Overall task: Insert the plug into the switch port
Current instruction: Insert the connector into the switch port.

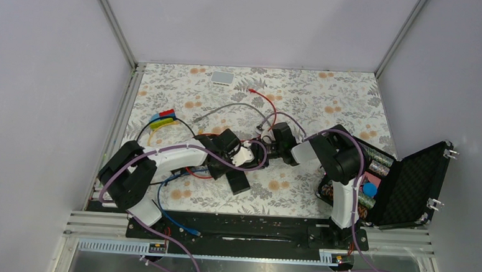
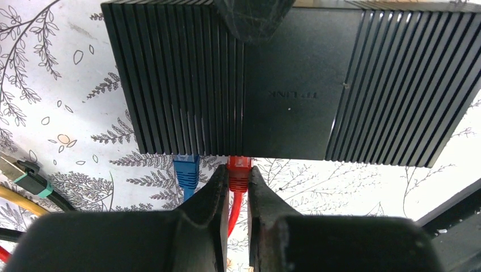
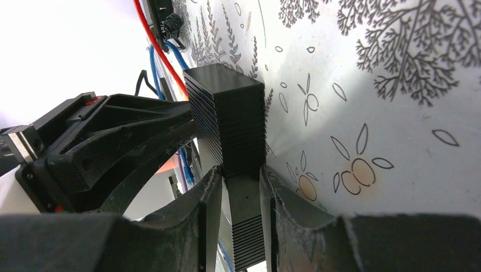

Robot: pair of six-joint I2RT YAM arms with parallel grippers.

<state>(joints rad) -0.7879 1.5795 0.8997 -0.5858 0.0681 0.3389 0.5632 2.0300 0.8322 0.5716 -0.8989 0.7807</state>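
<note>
The black ribbed switch [image 2: 295, 85] fills the upper half of the left wrist view. A red plug [image 2: 239, 169] meets its near edge, where the switch port is hidden by the body. My left gripper [image 2: 239, 177] is shut on that red plug, whose red cable trails back between the fingers. A blue plug [image 2: 185, 168] sits in the neighbouring socket to the left. My right gripper [image 3: 241, 184] is shut on the far edge of the switch [image 3: 230, 113], seen edge-on. From above, the left gripper [image 1: 252, 154] and the right gripper [image 1: 269, 146] face each other mid-table.
A small white box [image 1: 223, 78] lies at the back. Loose cables with coloured plugs [image 1: 163, 118] lie left, and a red cable [image 1: 264, 100] runs behind. The end of the black switch shows near the front. An open black case [image 1: 410, 179] stands right.
</note>
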